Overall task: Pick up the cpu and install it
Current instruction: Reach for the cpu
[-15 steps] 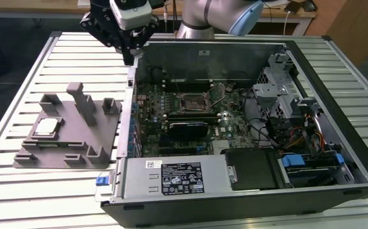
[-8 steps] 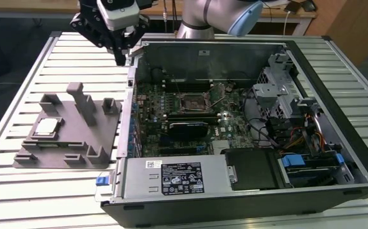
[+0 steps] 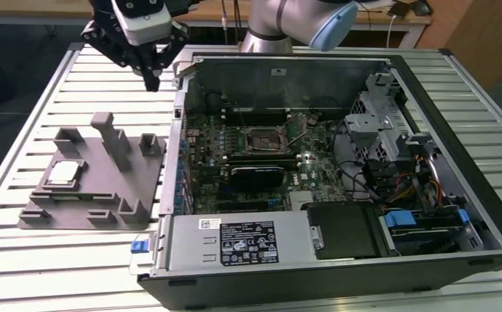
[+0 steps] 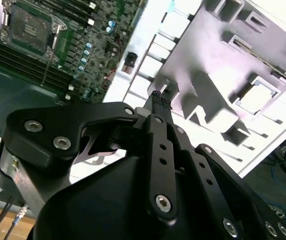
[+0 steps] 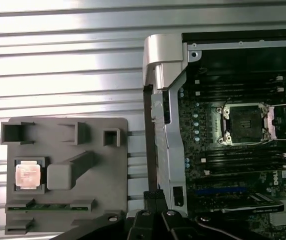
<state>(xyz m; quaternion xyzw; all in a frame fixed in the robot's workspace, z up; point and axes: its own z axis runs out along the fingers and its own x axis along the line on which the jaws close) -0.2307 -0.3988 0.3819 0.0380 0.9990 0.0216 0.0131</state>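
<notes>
Gripper [image 3: 152,83] shut on nothing, up over the table [image 3: 25,84]; cpu [image 3: 64,172] sits in the fixture [image 3: 142,188].
Cpu lies flat, shiny metal top up, in a square recess near the fixture's edge on the exterior view's left. It is square, so no long axis; its sides run parallel to the fixture's edges. The gripper's fingers are pressed together, tips down, touching nothing. It hangs above bare table slats by the corner of the case [image 3: 459,214], beyond the fixture's far edge and well apart from the cpu. The socket [image 3: 264,138] on the board inside the case is open and bare.
</notes>
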